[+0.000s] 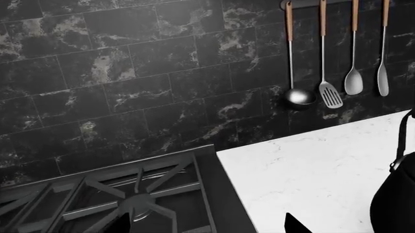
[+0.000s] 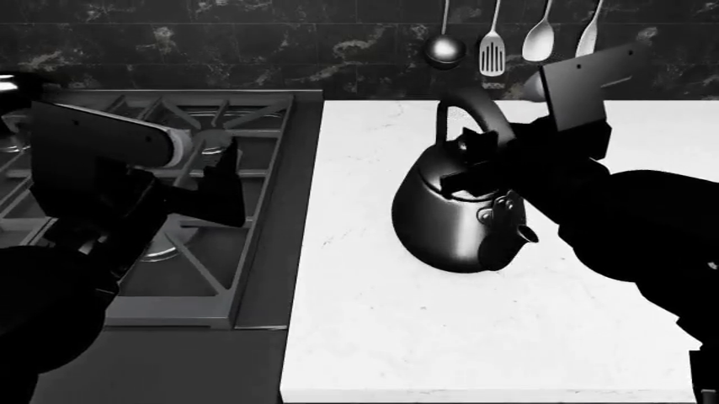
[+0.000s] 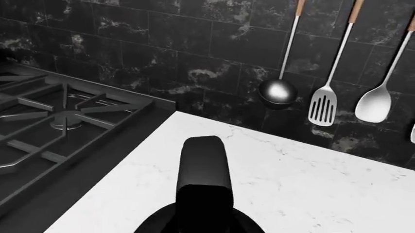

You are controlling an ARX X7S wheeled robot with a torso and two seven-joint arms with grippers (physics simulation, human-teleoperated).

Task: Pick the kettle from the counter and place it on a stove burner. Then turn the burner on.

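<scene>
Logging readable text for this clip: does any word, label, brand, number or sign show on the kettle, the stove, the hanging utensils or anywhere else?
None: no text is readable in any view.
The kettle is plain dark chrome, unmarked.
The stove burner grate and the counter carry no labels.
The hanging utensils and the wall tiles show no writing.

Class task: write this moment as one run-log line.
kettle: upright on counter | right hand: at kettle handle, grip unclear | left hand: over stove burner, holding nothing | phase: pick kettle
</scene>
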